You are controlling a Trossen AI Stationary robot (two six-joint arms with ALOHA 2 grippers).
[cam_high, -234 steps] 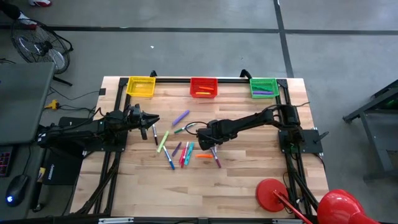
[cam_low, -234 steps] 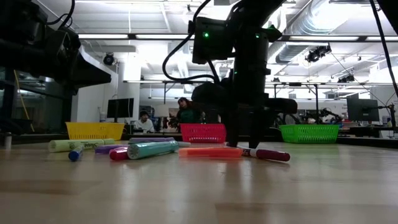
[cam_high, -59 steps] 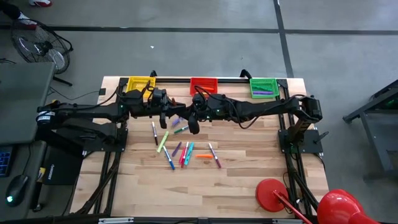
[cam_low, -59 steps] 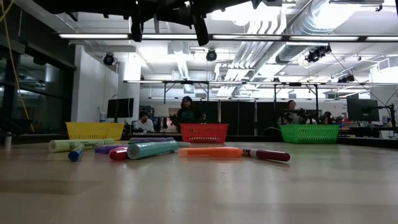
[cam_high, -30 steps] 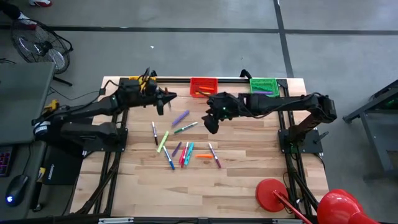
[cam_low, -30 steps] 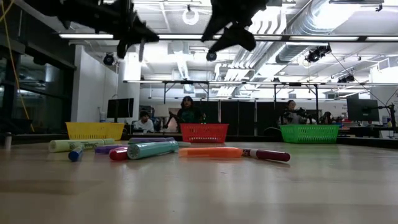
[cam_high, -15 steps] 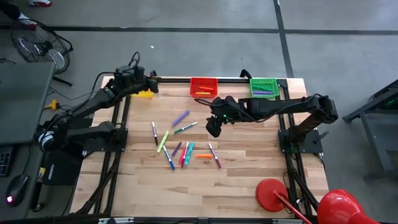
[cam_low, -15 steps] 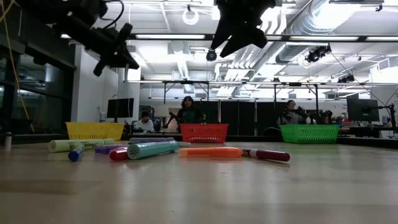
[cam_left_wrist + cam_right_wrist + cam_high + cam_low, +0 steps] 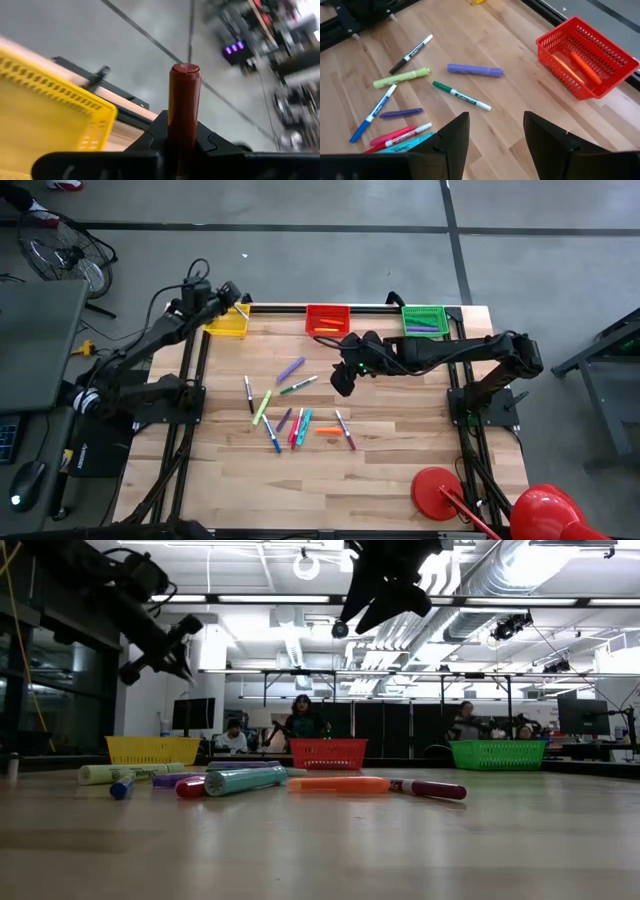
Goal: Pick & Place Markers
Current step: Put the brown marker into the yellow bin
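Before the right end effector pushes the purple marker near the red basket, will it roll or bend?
The purple marker looks round and lies flat on bare wood, so it probably rolls if pushed sideways. It looks straight and stubby, likely stiff and light. The right end effector is open.

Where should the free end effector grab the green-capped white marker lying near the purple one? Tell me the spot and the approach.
Grip the green-capped white marker at mid-barrel, coming straight down. It lies flat on the table, apart from the purple marker, so there is room either side. Turn the open right end effector so its fingers straddle the thin barrel. The left end effector already holds a dark red marker.
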